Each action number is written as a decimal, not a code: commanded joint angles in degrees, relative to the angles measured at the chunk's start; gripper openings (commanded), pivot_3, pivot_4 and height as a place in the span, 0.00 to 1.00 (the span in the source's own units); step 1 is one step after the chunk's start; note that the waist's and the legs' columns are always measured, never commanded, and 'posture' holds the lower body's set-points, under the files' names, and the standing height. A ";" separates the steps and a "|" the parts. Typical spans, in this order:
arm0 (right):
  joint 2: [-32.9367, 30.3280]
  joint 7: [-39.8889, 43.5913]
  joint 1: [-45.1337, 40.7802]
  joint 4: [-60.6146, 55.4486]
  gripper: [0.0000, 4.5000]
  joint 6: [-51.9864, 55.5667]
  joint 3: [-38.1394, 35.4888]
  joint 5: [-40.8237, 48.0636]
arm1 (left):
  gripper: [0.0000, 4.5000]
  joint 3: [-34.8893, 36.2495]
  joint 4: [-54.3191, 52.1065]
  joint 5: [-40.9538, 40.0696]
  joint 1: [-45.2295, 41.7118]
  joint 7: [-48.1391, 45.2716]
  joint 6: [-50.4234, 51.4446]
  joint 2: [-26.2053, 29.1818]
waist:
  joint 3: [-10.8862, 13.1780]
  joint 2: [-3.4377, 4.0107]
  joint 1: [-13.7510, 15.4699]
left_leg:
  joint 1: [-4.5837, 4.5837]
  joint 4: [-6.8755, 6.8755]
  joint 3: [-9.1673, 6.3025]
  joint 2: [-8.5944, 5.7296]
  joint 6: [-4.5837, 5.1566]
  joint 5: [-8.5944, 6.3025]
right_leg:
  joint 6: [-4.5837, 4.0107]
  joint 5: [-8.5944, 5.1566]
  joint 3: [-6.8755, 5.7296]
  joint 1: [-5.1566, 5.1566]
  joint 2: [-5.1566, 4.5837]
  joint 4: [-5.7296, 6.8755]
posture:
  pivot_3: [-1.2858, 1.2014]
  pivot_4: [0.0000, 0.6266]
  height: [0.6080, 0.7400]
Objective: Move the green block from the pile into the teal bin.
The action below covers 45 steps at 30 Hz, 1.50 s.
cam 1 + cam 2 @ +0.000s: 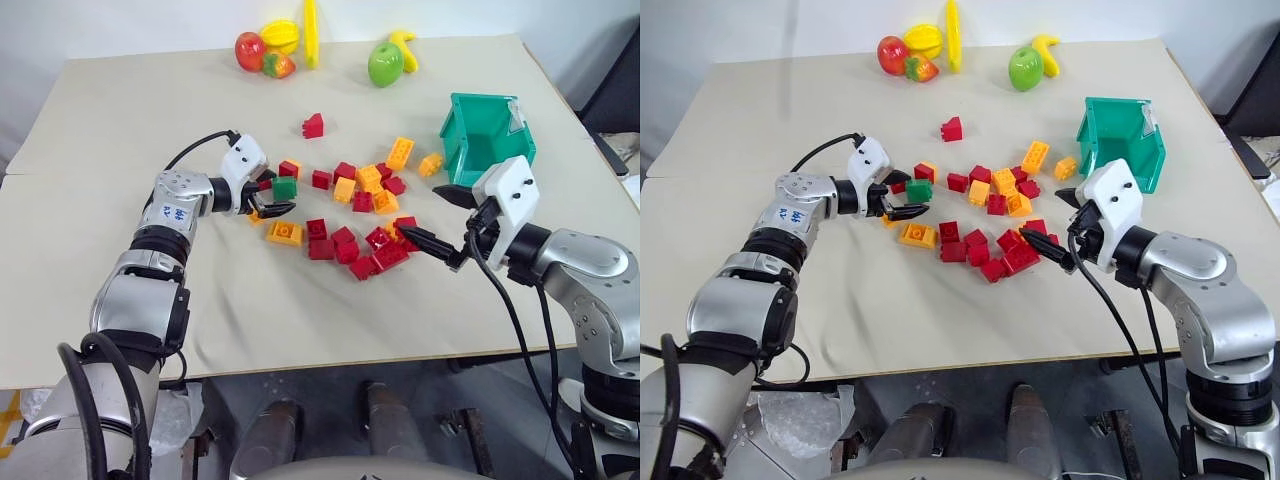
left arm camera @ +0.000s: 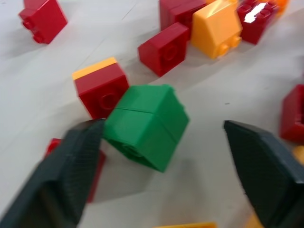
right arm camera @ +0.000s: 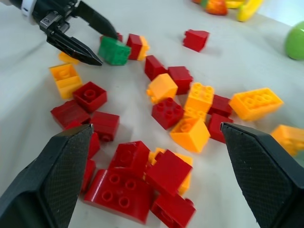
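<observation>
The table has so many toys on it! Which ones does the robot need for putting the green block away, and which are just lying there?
Needed:
- green block, between the open fingers of the left hand
- pile of red and orange bricks around it
- teal bin

Just lying there:
- toy fruit at the far edge
- green apple and banana
- lone red brick

I can't read any text here. My left arm's forearm [image 1: 176, 213] carries a small white sticker with blue characters, and the teal bin [image 1: 487, 135] has a white label; both illegible.
</observation>
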 commanded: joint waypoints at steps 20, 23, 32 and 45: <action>-4.64 -2.99 4.58 -3.73 1.00 0.10 -7.90 3.71 | 0.05 5.88 1.50 -2.58 -2.55 -10.88 -1.13 0.13 | 0.01 -0.02 1.08 | -0.03 0.22 0.01 0.00 0.04 -0.01 | 0.04 0.09 0.00 0.09 0.02 -0.01 | 0.52 0.24 1.00; -4.53 -3.14 4.61 -3.82 1.00 -0.13 -7.85 3.96 | 0.20 4.75 1.54 0.01 -3.05 -3.54 -0.31 0.44 | 0.03 -0.05 1.12 | -0.04 0.23 0.01 -0.01 0.04 -0.01 | 0.05 0.09 0.00 0.09 0.02 0.00 | 0.52 0.24 1.00; -4.67 -3.48 4.65 -3.32 1.00 -0.78 -7.86 4.08 | 0.80 4.08 2.16 1.98 -3.70 -1.60 0.12 -0.33 | 0.03 -0.05 1.16 | -0.04 0.22 0.01 -0.01 0.04 -0.01 | 0.05 0.10 0.00 0.09 0.02 -0.01 | 0.52 0.24 1.00; -4.52 -4.30 6.30 -4.28 1.00 -0.71 -9.17 4.23 | 0.86 2.01 4.05 5.63 -3.10 2.56 0.33 -3.40 | 0.03 -0.06 1.12 | -0.03 0.22 0.03 0.00 0.04 -0.01 | 0.06 0.10 0.01 0.09 0.03 -0.01 | 0.52 0.24 1.00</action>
